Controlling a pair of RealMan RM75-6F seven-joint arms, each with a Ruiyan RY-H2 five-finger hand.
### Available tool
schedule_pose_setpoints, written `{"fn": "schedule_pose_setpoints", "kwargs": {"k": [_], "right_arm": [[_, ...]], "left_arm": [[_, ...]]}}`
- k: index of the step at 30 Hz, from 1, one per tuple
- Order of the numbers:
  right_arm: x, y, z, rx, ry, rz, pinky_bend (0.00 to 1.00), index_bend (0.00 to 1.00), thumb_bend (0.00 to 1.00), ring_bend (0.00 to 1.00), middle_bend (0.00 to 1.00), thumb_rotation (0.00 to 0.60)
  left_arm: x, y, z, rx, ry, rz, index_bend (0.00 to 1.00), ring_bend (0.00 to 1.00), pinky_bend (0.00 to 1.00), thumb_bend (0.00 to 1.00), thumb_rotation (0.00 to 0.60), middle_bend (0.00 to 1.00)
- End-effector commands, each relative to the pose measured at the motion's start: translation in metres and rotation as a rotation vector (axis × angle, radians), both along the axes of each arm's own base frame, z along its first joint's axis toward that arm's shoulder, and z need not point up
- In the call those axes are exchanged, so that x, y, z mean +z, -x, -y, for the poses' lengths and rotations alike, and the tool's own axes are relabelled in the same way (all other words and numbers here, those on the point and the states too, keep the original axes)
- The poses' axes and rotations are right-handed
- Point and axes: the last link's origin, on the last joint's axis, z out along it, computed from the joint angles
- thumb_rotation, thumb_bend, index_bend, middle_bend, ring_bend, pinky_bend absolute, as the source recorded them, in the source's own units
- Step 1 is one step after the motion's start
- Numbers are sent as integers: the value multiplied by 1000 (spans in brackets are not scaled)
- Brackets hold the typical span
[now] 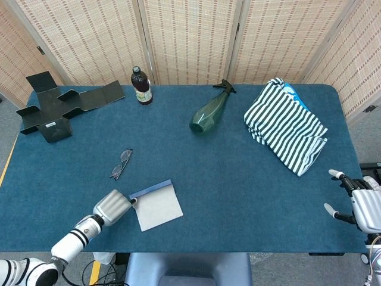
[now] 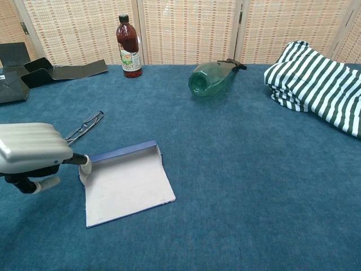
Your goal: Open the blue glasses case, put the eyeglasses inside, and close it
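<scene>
Silver right hand (image 1: 363, 202), head view only

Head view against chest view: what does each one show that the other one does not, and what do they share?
Only the head view shows the right hand, open past the table's right edge, the floor, and the whole black tray; the chest view cuts that tray at its frame edge.

Both views show the left hand's fingertip close at the case's left corner; whether they touch is unclear.

Both show the left hand, the case lying open, the eyeglasses outside it, the bottle, the green spray bottle on its side and the striped cloth.
</scene>
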Motion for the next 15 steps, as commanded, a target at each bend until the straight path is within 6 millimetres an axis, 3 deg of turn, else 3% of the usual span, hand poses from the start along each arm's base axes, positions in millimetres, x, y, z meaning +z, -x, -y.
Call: {"fn": "schedule_pose_setpoints", "kwargs": {"k": [1,7,15], "right_arm": [[0,0,0,-1,0,1,264,176,209,398,301,600],[0,0,-1,3,2,2,265,176,209,403,304,600],[3,-1,-2,5,12,-1,275,176,209,414,312,600]], "left_arm": [[0,6,-8,-36,-83,-77,253,974,1000,589,600,916],[-6,2,-20,-49,-147,-105,240,974,1000,589,600,916],[-24,-19,-39,-90,-176,-86,201,974,1000,589,600,916]]}}
